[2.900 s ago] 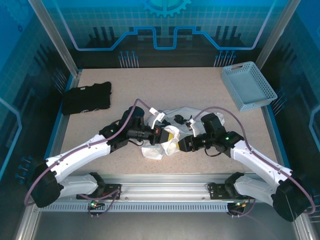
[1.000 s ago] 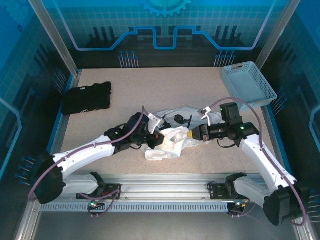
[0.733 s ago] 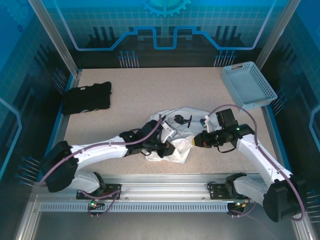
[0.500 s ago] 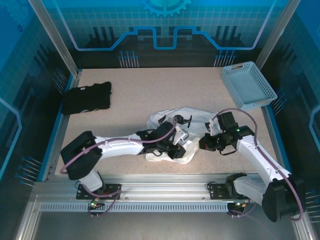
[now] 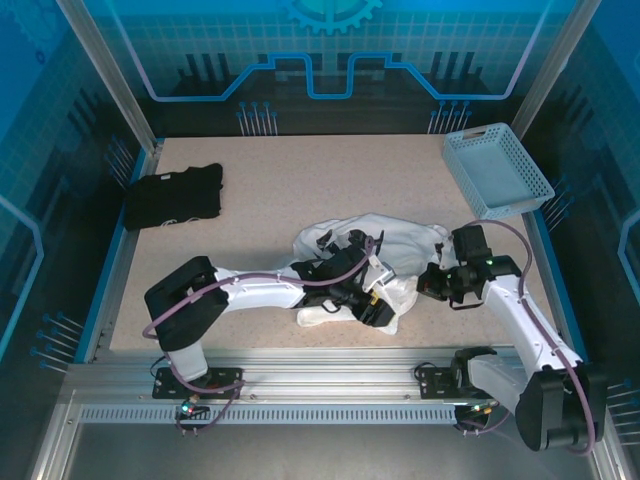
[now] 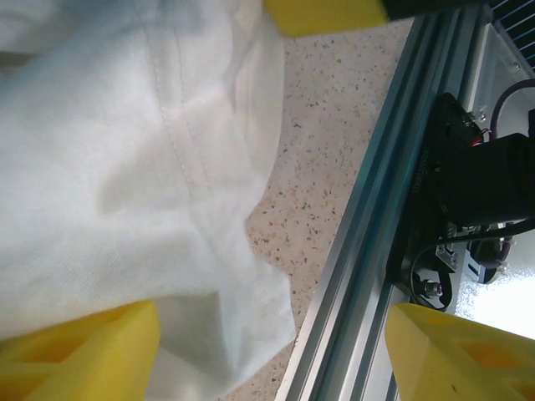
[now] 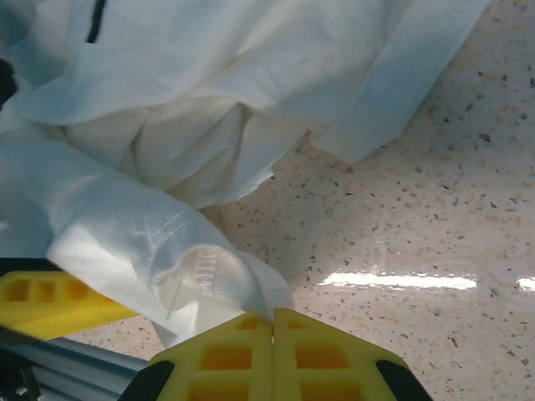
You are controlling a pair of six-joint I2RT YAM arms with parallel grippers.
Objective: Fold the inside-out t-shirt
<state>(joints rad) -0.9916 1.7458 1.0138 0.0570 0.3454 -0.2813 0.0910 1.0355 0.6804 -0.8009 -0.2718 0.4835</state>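
Observation:
The inside-out t-shirt (image 5: 385, 240) lies crumpled in white folds at the middle of the table, its dark neck label (image 7: 96, 21) near the top of the right wrist view. My left gripper (image 5: 375, 308) is at the shirt's near edge, low over the table. It stands open (image 6: 274, 322), and a hemmed flap of the shirt (image 6: 167, 167) drapes across one yellow finger (image 6: 75, 351). My right gripper (image 5: 428, 285) is at the shirt's right side, shut (image 7: 272, 330) on a fold of the shirt (image 7: 209, 276).
A black folded garment (image 5: 172, 196) lies at the far left. A pale blue basket (image 5: 497, 170) stands at the far right corner. The aluminium rail (image 6: 376, 251) along the table's front edge runs just beside the left gripper.
The left arm has swung far to the right along the shirt's near edge. The right gripper has drawn back to the right with cloth in it, stretching the shirt rightward.

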